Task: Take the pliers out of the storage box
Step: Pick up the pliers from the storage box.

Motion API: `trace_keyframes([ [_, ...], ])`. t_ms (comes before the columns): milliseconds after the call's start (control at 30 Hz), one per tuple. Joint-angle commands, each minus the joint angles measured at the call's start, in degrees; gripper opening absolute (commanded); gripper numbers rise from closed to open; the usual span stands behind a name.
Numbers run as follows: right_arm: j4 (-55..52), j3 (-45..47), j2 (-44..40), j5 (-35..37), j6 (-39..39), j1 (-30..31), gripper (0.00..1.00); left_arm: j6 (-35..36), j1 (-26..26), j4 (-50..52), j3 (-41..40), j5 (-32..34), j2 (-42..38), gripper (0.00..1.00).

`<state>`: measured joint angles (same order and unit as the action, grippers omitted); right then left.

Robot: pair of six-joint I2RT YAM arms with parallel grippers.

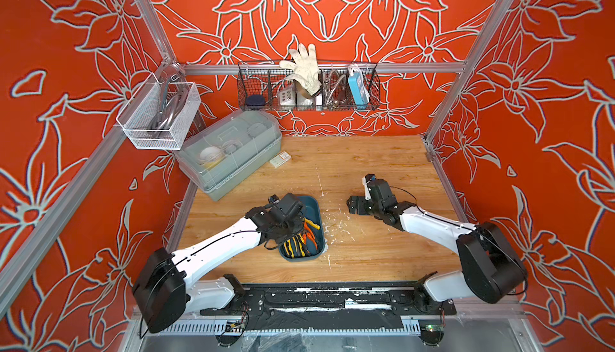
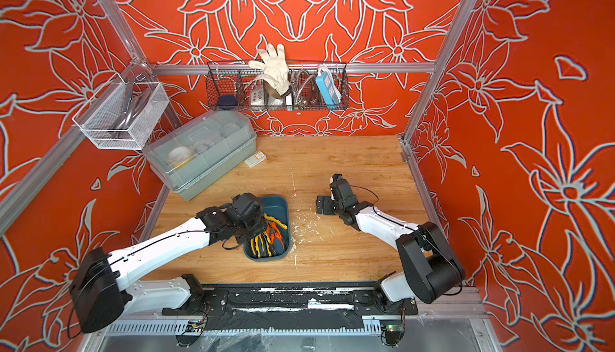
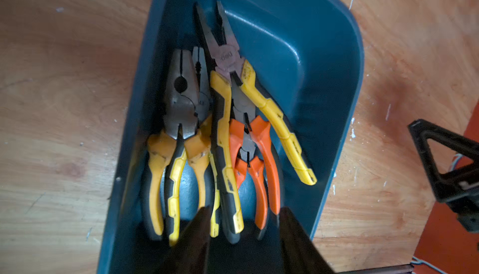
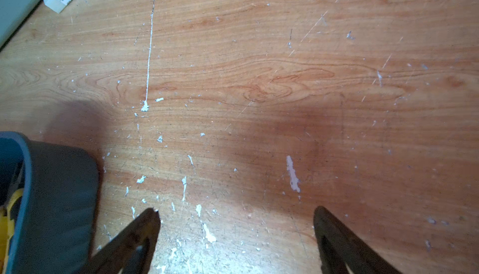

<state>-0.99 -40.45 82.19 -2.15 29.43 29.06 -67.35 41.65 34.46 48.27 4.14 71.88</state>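
**Left gripper**: Positioned above the storage box, at the handle end of the pliers. The two fingers stand partly closed with a gap between them. Below this empty gap lie one handle end of the long-nose pliers and the handle ends of an orange-handled pair. The other long-nose handle splays outward, ahead of one fingertip and outside the gap. The fingers do not press on the handles, so there is no grip.

**Pliers:** All five lie inside the box, directly ahead of the left fingertips, with their metal jaws pointing away from the gripper. The yellow-handled combination pliers lie beside the gap, against the box wall.

**Right gripper**: The jaws are spread wide and hold nothing. It hangs over the wooden table, with scratched, paint-flecked wood between the fingers. The box stands to this gripper's left, apart from it.
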Motion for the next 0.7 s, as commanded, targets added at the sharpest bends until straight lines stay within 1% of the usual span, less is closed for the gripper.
trace_keyframes([
  [0,-1.19,-1.64,0.34,0.83,-0.34,0.51,0.96,-1.77,0.8,0.44,1.58,0.93,2.57,0.43],
  [300,-1.55,-1.92,0.44,1.07,-0.09,0.56,0.96,-2.52,1.77,0.37,1.34,1.9,5.22,0.42],
  [333,-1.54,-1.92,0.51,1.0,-0.09,0.51,0.96,-2.67,1.86,0.27,1.17,1.83,5.61,0.4],
  [467,-1.73,-1.96,0.69,0.92,0.05,0.56,0.96,-2.96,1.96,-1.22,0.36,1.29,7.33,0.36],
  [567,-1.82,-2.16,1.19,0.84,0.19,0.55,0.96,-2.64,1.95,-3.1,0.05,0.28,9.02,0.3],
  [667,-2.34,-2.78,1.87,0.79,0.22,0.51,0.96,-2.64,1.95,-3.52,0.4,-0.27,10.94,0.29],
])
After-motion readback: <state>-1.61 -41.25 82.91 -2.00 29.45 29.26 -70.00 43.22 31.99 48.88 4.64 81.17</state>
